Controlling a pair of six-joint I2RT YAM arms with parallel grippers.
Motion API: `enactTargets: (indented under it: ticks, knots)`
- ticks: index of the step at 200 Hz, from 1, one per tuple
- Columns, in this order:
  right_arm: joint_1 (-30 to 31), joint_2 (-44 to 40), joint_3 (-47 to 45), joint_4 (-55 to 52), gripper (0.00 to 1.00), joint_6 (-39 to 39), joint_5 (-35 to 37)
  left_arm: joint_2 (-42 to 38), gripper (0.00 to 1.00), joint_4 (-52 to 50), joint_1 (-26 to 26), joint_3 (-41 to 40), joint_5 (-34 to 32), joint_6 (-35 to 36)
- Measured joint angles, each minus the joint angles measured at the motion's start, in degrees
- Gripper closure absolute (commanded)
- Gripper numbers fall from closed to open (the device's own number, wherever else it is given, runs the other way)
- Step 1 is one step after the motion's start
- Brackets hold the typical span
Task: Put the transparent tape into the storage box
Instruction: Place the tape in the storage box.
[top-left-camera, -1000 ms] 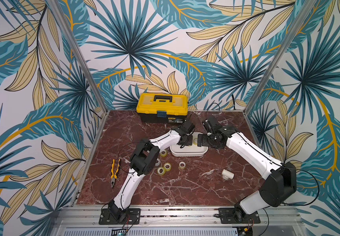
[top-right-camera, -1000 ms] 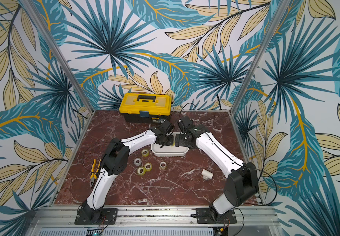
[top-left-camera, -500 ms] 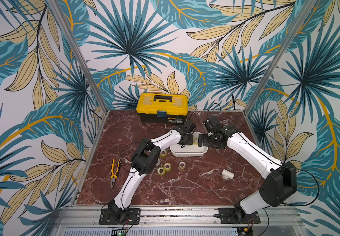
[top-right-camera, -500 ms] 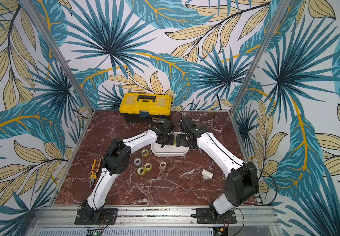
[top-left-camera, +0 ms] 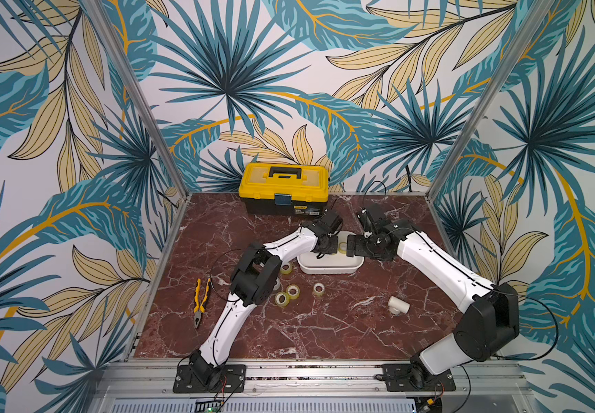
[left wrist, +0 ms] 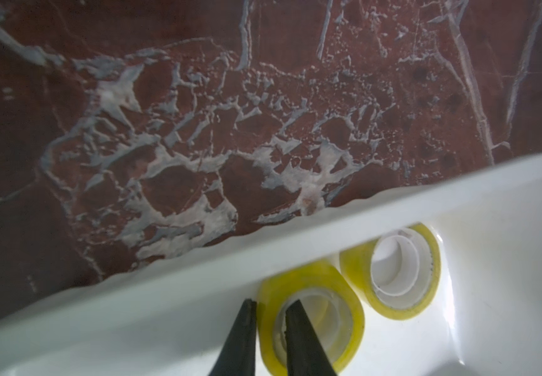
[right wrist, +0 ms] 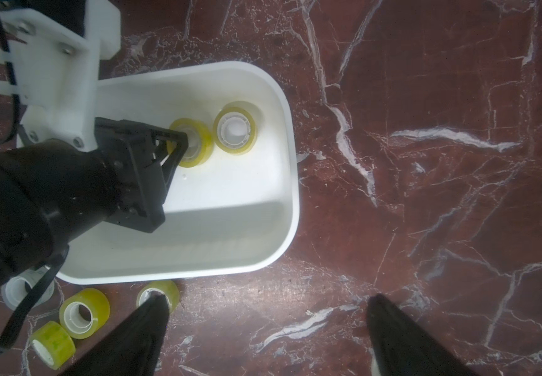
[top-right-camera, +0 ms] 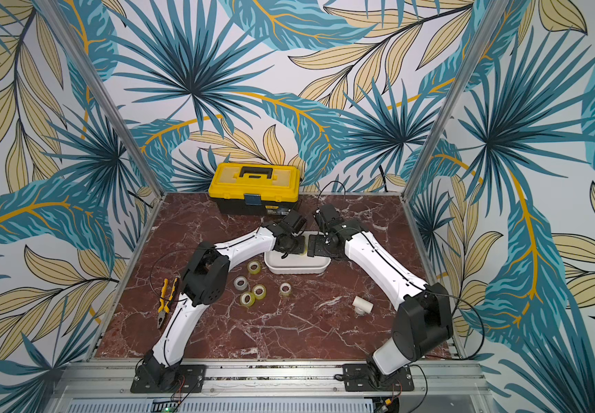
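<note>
Dropping a roll (left wrist: 312,276) in the box (left wrist: 263,257) is the step in hand, as I read it. The roll is inside the box, against its far long wall, apparently down on the floor, hole up. A second roll (left wrist: 393,270) sits in the box right beside it, touching or nearly so.

To do it well, I'd open just enough to free the roll's wall and no wider, because the second roll is close. Then I'd lift straight up out of the box so the inner finger doesn't hook the core and drag the roll back out. I'd also keep clear of the box rim and of the right arm beside the box.

The left gripper (left wrist: 271,304) has its jaws nearly together, astride the roll's wall, one finger in the core and one outside. Both look to be touching the roll. I can't tell whether it is pinching or letting go.

The right gripper (right wrist: 266,299) is spread wide and empty, hanging above the table just off the box's right end.

Loose rolls (top-right-camera: 259,291), five of them, lie on the table outside the box, near its front, so there is plenty left to do.
</note>
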Motion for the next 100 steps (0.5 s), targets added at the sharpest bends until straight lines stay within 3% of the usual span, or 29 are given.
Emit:
enactTargets:
  ticks: [45, 78, 100]
  knots:
    - [-0.1, 0.0, 0.0, 0.0, 0.0, -0.2, -0.7, 0.0, 0.73, 0.2, 0.0, 0.0, -0.2, -0.1]
    - [-0.2, 0.0, 0.0, 0.1, 0.0, -0.5, -1.3, 0.0, 0.64, 0.9, 0.0, 0.0, -0.4, 0.0]
    - [-0.3, -0.1, 0.0, 0.5, 0.0, -0.9, -2.0, -0.6, 0.53, 1.0, 0.0, 0.0, -0.7, 0.6]
